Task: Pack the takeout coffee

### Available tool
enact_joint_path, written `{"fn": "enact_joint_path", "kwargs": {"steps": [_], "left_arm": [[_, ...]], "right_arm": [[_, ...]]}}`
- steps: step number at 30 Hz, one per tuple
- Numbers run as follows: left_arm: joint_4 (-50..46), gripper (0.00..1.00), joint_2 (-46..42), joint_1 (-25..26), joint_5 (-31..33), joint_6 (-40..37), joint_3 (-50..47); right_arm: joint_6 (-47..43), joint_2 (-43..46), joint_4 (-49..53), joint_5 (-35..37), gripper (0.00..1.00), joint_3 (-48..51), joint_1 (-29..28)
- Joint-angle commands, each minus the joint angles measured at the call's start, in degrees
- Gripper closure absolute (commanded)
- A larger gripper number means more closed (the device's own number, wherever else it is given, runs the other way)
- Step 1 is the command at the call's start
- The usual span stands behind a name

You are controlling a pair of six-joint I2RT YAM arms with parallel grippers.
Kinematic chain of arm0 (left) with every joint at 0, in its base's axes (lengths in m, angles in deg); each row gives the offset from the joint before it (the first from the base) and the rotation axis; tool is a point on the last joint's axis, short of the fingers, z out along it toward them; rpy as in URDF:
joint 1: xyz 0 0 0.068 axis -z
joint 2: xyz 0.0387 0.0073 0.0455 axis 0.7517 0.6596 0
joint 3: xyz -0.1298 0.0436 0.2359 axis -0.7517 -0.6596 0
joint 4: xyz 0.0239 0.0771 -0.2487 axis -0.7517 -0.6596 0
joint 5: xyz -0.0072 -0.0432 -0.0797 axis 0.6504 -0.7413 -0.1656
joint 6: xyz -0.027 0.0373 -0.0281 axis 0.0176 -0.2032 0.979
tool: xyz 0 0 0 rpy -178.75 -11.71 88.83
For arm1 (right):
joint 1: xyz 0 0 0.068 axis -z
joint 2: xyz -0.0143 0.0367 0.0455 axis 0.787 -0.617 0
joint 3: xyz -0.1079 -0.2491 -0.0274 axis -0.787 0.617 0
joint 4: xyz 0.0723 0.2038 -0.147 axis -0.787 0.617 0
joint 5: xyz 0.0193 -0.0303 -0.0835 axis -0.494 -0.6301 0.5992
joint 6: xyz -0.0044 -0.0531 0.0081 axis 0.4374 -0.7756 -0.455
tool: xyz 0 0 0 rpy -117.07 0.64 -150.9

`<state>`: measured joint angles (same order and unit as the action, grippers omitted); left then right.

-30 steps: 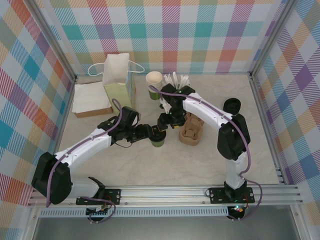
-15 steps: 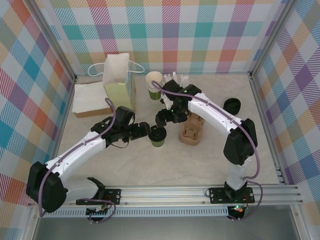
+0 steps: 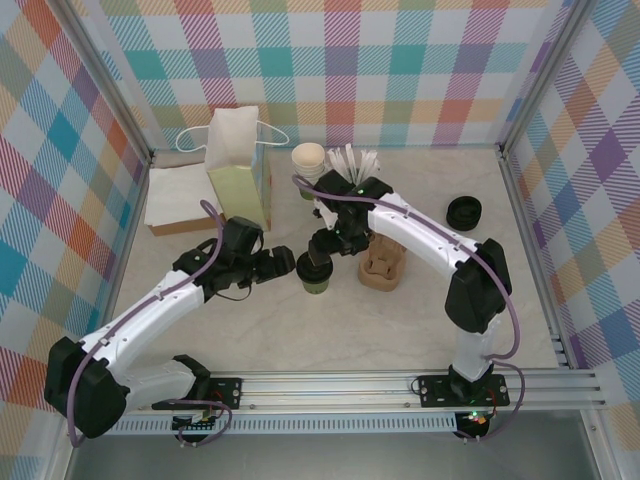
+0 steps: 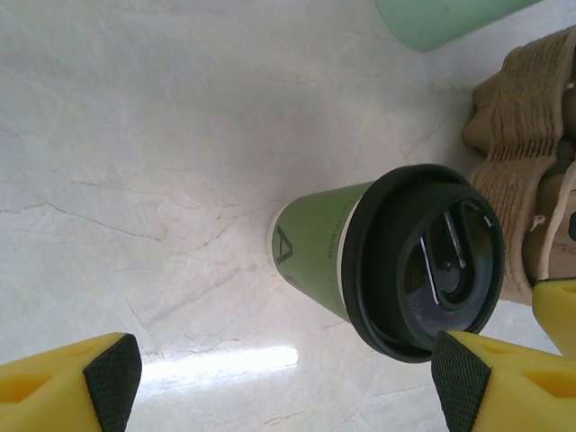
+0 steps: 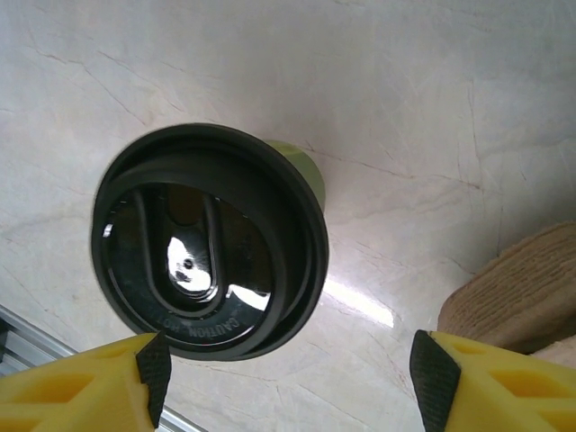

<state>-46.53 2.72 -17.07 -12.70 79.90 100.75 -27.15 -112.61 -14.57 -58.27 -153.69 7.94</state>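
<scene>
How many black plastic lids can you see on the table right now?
2. One round black plastic lid sits on the olive-green paper cup at table centre; a second, loose black lid lies near the right wall, with more possibly stacked beneath it.

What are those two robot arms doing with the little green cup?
They're packing a takeout coffee. The cup stands upright on the table with its black lid on. The left gripper sits beside it and the right gripper hangs over it, both open, neither holding it. The cardboard cup carrier stands close by.
</scene>
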Motion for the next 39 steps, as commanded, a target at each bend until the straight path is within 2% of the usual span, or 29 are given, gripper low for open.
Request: {"fn": "enact_joint_path", "kwargs": {"steps": [1,6,15,39], "left_arm": [[3.98,0.15,2.19,-0.55,-4.35,0.82,-0.42],[7.33,0.15,5.83,-0.57,-7.67,0.79,0.68],[7.77,0.17,10.52,-0.56,-8.48,-0.34,1.42],[5.42,0.19,10.78,-0.57,-4.52,-0.74,-2.78]], "right_arm": [[0.47,-1.10,1.61,0.46,0.29,1.19,0.11],[0.80,-1.91,0.82,-0.24,0.29,1.91,0.11],[0.93,-3.21,0.64,-0.01,0.30,2.16,0.23],[-0.21,-6.25,3.85,1.64,0.34,7.80,0.22]]}}
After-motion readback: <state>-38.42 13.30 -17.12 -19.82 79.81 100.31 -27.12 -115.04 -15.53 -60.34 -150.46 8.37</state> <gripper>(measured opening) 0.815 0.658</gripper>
